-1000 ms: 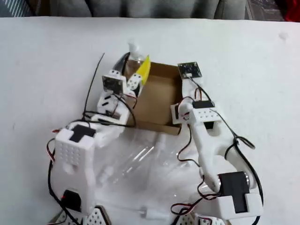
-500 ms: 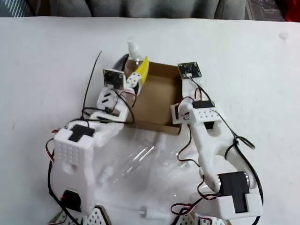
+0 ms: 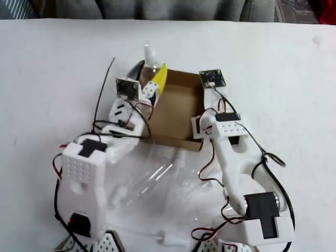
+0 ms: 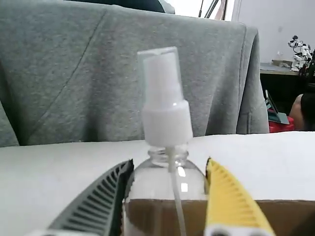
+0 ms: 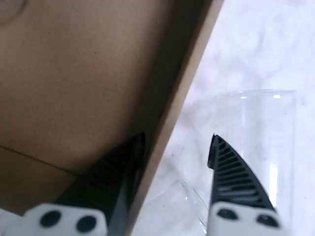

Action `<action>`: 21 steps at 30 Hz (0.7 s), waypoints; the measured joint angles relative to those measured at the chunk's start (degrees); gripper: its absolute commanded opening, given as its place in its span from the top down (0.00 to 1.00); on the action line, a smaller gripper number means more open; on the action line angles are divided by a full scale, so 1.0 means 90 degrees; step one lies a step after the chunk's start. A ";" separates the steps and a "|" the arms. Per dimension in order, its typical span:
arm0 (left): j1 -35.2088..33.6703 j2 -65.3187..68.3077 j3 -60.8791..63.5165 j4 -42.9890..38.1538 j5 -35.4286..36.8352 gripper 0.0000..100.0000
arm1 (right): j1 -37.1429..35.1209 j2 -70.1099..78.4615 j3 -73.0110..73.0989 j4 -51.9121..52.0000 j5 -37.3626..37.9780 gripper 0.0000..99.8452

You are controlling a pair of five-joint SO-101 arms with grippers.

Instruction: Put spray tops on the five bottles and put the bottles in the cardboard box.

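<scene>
Capped bottle held at the box's far corner

Your left gripper point(image 4: 169, 164) pinches a clear bottle point(image 4: 165, 184), spray top point(image 4: 165, 105) on, upright at the far left corner of the cardboard box point(image 3: 176, 113). You cannot tell whether its base is inside. Your right gripper point(image 5: 177, 139) has its fingers spread astride the box's near wall, one inside, one over clear bottles point(image 3: 157, 176) lying on the table point(image 3: 273, 63) between the arms.

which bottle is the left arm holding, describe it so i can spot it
Find the cardboard box in the middle of the table. At its far left corner the left tool holds a clear bottle. It alone is upright and wears a white spray top; the other bottles lie flat nearer the arms' bases.
</scene>
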 measured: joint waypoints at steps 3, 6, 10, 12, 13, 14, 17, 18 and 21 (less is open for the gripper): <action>0.0000 0.0000 -0.0029 0.0000 0.0000 0.97 | 0.0000 0.0000 0.0000 0.0000 0.0000 0.83; 0.0000 0.0020 -0.0029 -0.0147 0.0000 0.98 | 0.0000 0.0000 0.0000 0.0000 0.0000 0.83; -0.0059 0.0156 -0.0010 -0.0821 -0.0010 0.98 | 0.0000 0.0000 0.0000 0.0000 0.0000 0.83; -0.0068 0.0156 -0.0010 -0.0928 0.0000 0.98 | 0.0000 0.0000 0.0000 0.0000 0.0000 0.83; -0.0068 0.0156 -0.0010 -0.0967 0.0000 0.98 | 0.0000 0.0000 0.0000 0.0000 0.0000 0.83; -0.0068 0.0215 -0.0010 -0.0996 0.0000 0.98 | 0.0000 0.0000 0.0000 0.0000 0.0000 0.83; -0.0068 0.0576 -0.0264 -0.1055 -0.0010 0.98 | 0.0000 0.0000 0.0000 0.0000 0.0000 0.83; -0.0078 0.0674 -0.0440 -0.1055 0.0000 0.98 | 0.0000 0.0000 0.0000 0.0000 0.0000 0.83; -0.0088 0.0987 -0.0869 -0.1065 0.0000 0.98 | 0.0000 0.0000 0.0000 0.0000 0.0000 0.83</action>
